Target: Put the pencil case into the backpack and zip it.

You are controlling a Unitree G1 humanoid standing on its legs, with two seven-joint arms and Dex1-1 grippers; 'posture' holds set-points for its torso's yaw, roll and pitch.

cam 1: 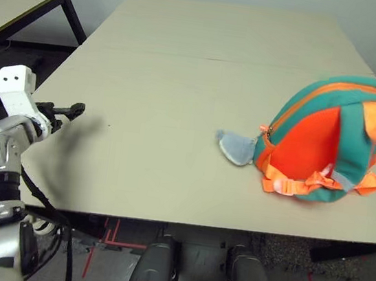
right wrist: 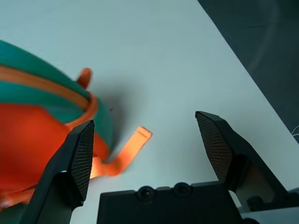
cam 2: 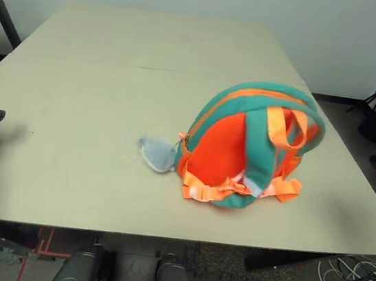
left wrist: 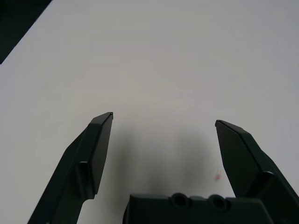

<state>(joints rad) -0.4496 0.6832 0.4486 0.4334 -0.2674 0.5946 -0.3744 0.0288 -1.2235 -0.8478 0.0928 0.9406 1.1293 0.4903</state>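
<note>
The backpack [cam 1: 326, 141] is seen lying on the right part of the table [cam 1: 178, 111], its orange back panel and straps turned toward the robot, the zipper line running closed along its teal rim. A grey fin [cam 1: 235, 147] is attached at its left, resting on the tabletop. The left gripper [left wrist: 163, 122] is held over the table's left edge, well apart from the backpack, jaws spread wide and empty. The right gripper [right wrist: 145, 128] is likewise spread wide and empty, just beside the backpack.
</note>
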